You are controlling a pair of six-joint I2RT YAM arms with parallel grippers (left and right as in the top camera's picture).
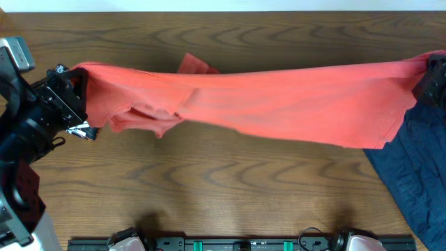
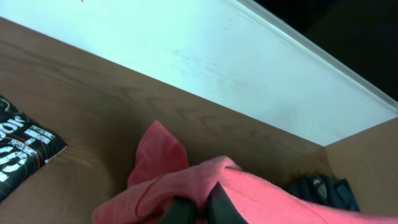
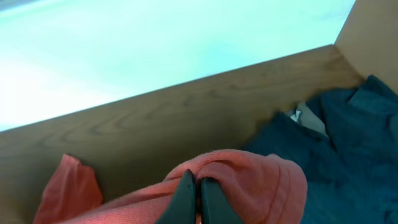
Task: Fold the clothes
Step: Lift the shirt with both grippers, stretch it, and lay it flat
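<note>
Three garments in all: one orange-red soft cotton T-shirt (image 1: 279,97) stretched wide between the two arms over the brown wood-grain counter (image 1: 209,188), with a loose flap down on the wood toward the wall; one plain navy garment (image 1: 418,174) crumpled at the right end; one black white-printed garment (image 2: 22,146) lying at the left. Left fingers (image 2: 179,211) clamped tight on one end of the T-shirt, right fingers (image 3: 185,193) pinched together on the other. Behind, a plain white wall (image 2: 217,56).
</note>
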